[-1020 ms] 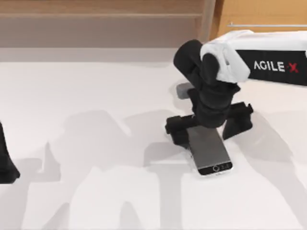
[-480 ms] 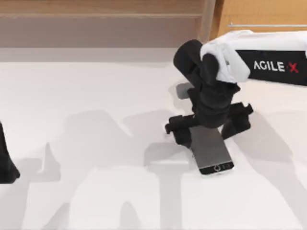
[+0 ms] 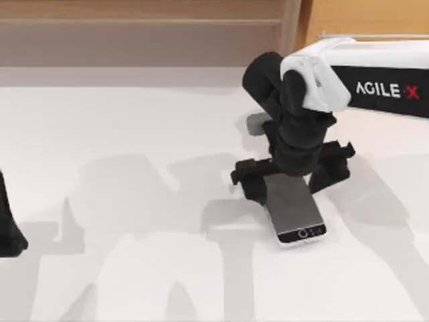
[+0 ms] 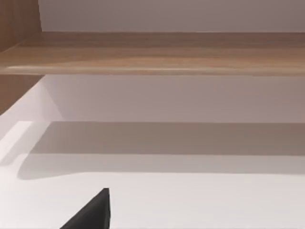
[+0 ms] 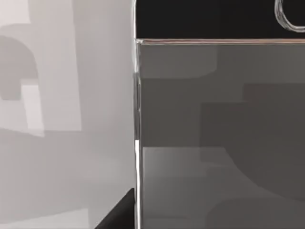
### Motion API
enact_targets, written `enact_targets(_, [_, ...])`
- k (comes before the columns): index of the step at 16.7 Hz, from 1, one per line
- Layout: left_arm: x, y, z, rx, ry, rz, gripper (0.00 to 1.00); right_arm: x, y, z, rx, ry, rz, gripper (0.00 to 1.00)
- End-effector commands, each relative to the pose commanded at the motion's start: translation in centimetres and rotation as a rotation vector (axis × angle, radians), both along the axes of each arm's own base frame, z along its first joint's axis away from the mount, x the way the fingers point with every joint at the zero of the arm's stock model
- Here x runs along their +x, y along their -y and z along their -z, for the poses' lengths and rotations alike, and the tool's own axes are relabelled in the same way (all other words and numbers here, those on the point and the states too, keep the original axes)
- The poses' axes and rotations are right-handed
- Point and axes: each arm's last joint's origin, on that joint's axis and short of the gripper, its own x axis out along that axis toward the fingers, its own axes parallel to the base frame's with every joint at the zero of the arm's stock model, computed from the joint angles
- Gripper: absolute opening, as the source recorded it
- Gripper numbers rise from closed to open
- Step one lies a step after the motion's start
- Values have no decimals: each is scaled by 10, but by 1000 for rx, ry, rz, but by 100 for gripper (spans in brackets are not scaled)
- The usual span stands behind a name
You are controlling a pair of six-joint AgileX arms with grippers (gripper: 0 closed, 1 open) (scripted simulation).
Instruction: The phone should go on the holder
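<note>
So the white table (image 3: 134, 268) takes up most of the top view, with a raised wooden shelf (image 3: 134, 27) running along the back. Our right arm (image 3: 375, 80) comes in from the right, and its wrist blocks a good chunk of what's underneath. Our right gripper (image 3: 289, 176) sits over the far end of the phone (image 3: 295, 211), one black finger on either side of it, closed in against the phone's long edges as far as we can make out. The phone's far end is hidden under the wrist, so we see just the grey screen, the near black band and the round home button. It's right of the table's centre; can't tell if it's lying flat or lifted a bit.

A small grey thing (image 3: 257, 124) peeks out behind the arm, mostly covered, so we can't tell what it is.

Our left gripper (image 3: 8, 231) is parked at the left edge, cut off, jaws not readable.

In the right wrist view the phone (image 5: 219, 143) is up close, its silver edge cut off.
</note>
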Motion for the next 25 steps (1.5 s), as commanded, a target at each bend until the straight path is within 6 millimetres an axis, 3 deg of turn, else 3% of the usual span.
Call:
enact_targets(3, [0,0,0,0,0,0,100,0,0,-11,0,-1,-2,0])
enact_targets(7, [0,0,0,0,0,0,100,-1,0,-9,-2,-5,-1,0])
enact_targets(10, [0,0,0,0,0,0,100,11,16,-31,65,22,0,0])
enact_targets(13, [0,0,0,0,0,0,100,31,67,-67,218,75,-14,0])
enact_targets(17, [0,0,0,0,0,0,100,40,168,-129,472,285,-128,0])
enact_targets(21, [0,0,0,0,0,0,100,15,251,-187,568,621,-351,0])
enact_targets(25, [0,0,0,0,0,0,100,-22,301,-232,472,912,-506,0])
